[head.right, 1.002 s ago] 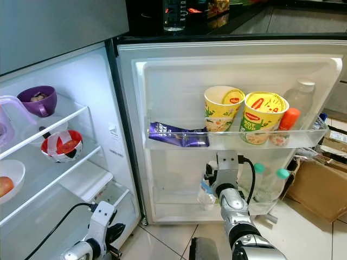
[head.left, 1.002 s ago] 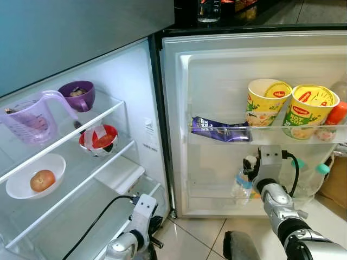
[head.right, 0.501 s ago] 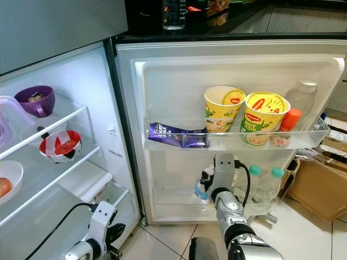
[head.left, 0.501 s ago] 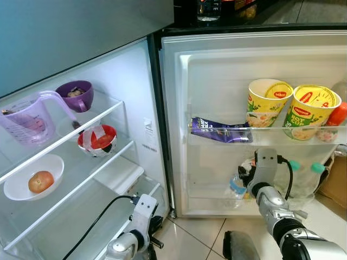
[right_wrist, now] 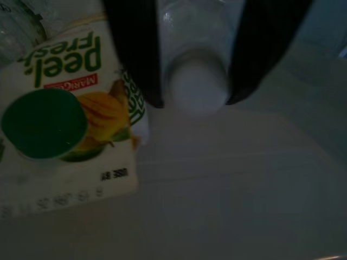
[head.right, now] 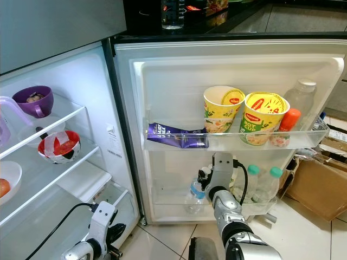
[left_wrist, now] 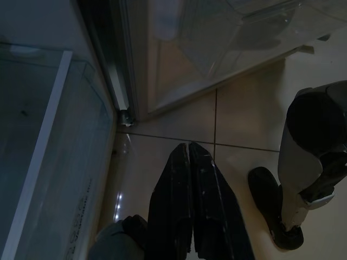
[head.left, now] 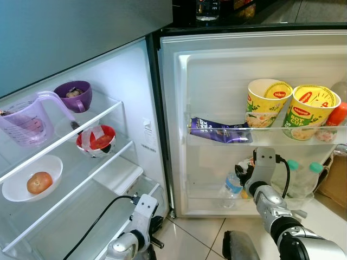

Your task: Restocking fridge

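Placing a small water bottle [head.left: 231, 187] in the lower door bin [head.right: 173, 208] is the step in hand. My right end effector [right_wrist: 195, 81] is at that bin, directly under the upper door shelf [head.left: 217, 142]. Its two black fingers [right_wrist: 135, 49] stand on either side of a pale cap with no clear gap. I judge that cap to be the bottle's, and the end effector to be still clamped on it rather than spread open, though contact cannot be confirmed.

The bottle stands upright inside the bin, at the hinge end. A juice carton [right_wrist: 70, 124] with a green cap stands just beside it, and two teal-capped bottles [head.right: 260, 184] stand further along the same bin.

My left end effector [left_wrist: 190, 216] hangs idle near the floor below the fridge body, fingers pressed together and holding nothing.

Status of the task, as a judgement:
- Upper door shelf: stocked with a purple chocolate bar [head.left: 217, 130], two noodle cups [head.left: 287, 111] and an orange-capped bottle [head.right: 284, 127].
- Lower door bin: several drinks are in place.
- Fridge interior, beside the door: a purple mug [head.left: 76, 95], a measuring jug [head.left: 27, 119], a red bowl [head.left: 95, 141] and a white bowl [head.left: 30, 181] with a round fruit.

Remaining: release the bottle and withdraw my right end effector clear of the bin. Whether more items await loading cannot be told.
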